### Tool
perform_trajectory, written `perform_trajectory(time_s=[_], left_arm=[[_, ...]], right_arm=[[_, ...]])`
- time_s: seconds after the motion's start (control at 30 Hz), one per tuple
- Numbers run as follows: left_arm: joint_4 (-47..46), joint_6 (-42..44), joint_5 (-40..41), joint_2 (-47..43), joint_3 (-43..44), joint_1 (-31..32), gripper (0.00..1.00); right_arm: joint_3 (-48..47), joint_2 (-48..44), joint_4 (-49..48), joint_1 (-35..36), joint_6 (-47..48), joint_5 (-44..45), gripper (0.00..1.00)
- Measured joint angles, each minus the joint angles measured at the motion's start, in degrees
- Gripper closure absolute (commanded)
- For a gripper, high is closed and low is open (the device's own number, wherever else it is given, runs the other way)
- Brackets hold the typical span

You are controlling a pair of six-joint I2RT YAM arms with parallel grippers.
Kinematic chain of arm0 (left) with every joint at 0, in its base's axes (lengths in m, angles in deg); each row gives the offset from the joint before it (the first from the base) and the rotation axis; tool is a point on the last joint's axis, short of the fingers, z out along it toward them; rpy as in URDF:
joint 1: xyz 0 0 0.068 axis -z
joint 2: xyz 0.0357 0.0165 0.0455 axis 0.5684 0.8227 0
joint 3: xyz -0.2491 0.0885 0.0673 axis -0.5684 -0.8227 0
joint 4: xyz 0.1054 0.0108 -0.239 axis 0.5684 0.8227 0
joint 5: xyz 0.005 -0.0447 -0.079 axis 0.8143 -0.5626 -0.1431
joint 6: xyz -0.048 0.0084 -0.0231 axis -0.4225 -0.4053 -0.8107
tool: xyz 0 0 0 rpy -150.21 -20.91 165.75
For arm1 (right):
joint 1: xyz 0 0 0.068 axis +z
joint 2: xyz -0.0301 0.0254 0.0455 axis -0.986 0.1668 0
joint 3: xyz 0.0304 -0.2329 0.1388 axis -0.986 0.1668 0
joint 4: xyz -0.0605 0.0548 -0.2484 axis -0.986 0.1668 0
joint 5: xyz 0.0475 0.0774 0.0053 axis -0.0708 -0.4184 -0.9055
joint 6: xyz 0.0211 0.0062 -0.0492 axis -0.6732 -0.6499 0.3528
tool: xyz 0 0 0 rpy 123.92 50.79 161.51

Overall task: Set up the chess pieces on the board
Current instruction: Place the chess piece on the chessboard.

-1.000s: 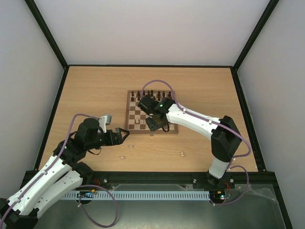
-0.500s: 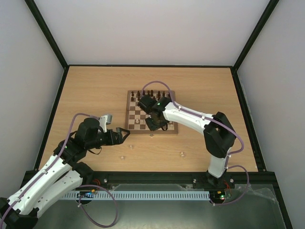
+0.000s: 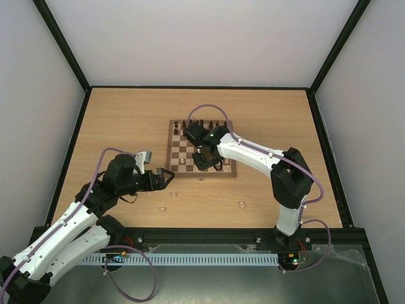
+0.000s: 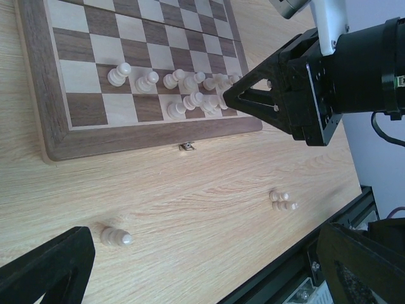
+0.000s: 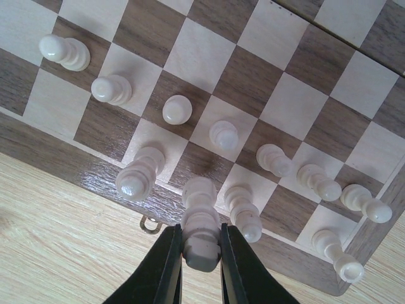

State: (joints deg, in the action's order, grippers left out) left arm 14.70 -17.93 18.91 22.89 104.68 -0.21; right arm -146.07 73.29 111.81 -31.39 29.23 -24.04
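Shifting clamped chess piece [image 5: 200, 218] over board [image 5: 202, 47]

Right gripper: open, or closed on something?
Closed: the right gripper pinches a pale chess piece between both fingers, at the near edge of the board.

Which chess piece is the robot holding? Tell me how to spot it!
Find the checkered board and look along its near edge, by the small metal latch. The pale piece there is the only one pinched in the right gripper.
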Motion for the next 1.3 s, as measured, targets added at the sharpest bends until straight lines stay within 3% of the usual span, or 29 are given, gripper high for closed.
perform_trajectory(time_s=[1.3], left_arm=[[-0.57, 0.46, -0.02, 1.09, 0.00, 0.00, 0.01]], right_arm=[[1.31, 1.95, -2.91, -1.09, 0.85, -1.36, 0.91]])
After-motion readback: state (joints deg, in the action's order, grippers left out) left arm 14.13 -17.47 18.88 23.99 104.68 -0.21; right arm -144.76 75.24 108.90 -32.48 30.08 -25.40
